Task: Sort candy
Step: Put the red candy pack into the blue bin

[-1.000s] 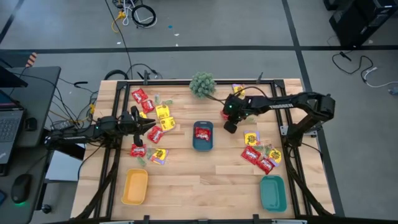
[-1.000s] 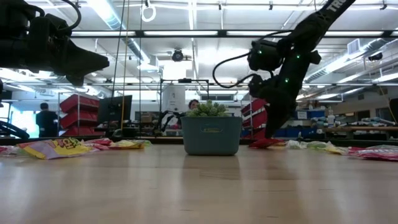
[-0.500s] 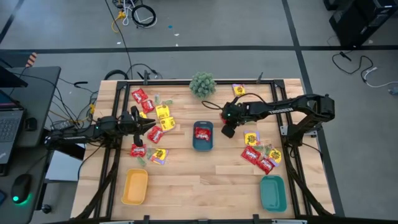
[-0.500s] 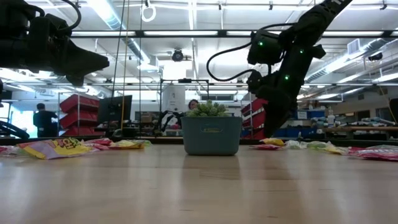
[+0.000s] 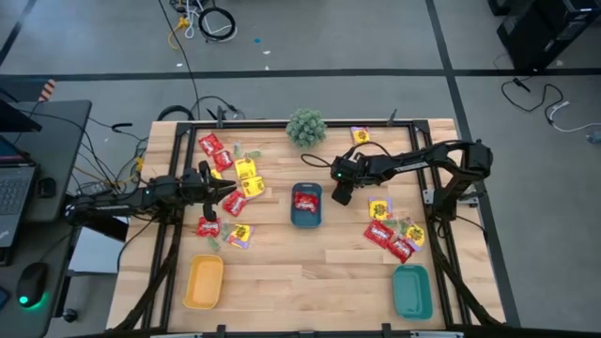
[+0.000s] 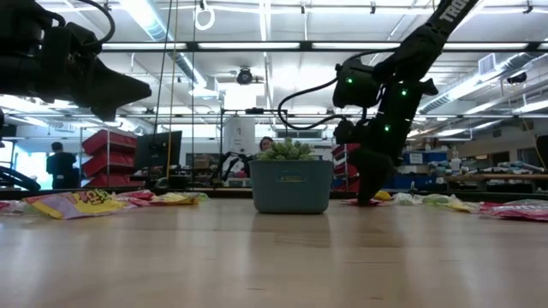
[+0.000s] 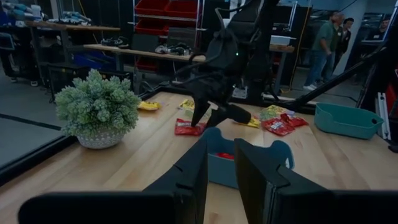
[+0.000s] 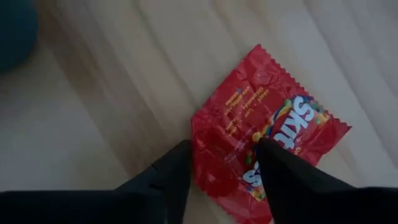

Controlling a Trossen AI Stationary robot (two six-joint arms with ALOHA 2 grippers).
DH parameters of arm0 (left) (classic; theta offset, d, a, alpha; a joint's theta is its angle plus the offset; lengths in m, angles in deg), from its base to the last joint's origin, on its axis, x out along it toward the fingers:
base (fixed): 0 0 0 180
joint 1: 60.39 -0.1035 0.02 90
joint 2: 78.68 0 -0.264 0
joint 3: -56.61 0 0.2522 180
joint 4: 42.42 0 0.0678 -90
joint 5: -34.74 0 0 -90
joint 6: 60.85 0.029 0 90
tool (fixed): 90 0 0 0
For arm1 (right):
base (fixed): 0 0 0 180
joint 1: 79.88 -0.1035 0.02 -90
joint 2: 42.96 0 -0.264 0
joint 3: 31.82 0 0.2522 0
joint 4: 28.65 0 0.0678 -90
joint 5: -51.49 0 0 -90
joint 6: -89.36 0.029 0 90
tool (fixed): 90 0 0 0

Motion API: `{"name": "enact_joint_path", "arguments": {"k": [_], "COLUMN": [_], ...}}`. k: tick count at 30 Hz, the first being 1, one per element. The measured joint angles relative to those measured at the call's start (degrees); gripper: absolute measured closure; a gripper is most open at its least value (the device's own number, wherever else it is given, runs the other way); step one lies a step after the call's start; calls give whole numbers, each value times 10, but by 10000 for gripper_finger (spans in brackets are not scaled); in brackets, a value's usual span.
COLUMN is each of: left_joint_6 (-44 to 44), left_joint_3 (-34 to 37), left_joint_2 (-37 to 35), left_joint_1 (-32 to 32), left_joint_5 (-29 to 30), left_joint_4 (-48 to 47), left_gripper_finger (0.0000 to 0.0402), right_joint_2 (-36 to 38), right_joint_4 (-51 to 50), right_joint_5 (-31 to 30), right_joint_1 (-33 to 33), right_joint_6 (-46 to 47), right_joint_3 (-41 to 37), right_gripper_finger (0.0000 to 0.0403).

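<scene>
Wooden table (image 5: 310, 258) under workshop lights, candy scattered both sides. Right gripper (image 5: 342, 194) is down at the tabletop just beside the middle teal tray (image 5: 306, 218), fingers parted around a red Skittles packet (image 8: 267, 149) lying flat on the wood, straddling one end, not lifted. Left gripper (image 5: 225, 188) hovers over the left pile of red and yellow packets (image 5: 237, 188), jaws narrowly apart, nothing in them.

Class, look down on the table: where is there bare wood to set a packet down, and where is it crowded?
Bare wood lies along the near edge between the yellow tray and the teal tray, in front of the blue bin. Crowded: the candy cluster by the left gripper, and the candy pile near the right gripper.
</scene>
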Motion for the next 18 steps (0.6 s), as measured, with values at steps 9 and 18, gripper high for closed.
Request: {"name": "enact_joint_path", "arguments": {"k": [9,18], "left_joint_6": [1,0], "left_joint_3": [0,0], "left_joint_2": [12,12], "left_joint_1": [0,0], "left_joint_5": [0,1], "left_joint_4": [3,7], "left_gripper_finger": [321,321], "right_joint_2": [55,123], "right_joint_4": [-10,-26], "right_joint_5": [26,37], "right_joint_1": [-3,-44], "right_joint_6": [-10,-3], "right_joint_3": [-4,21], "right_gripper_finger": [392,395]}}
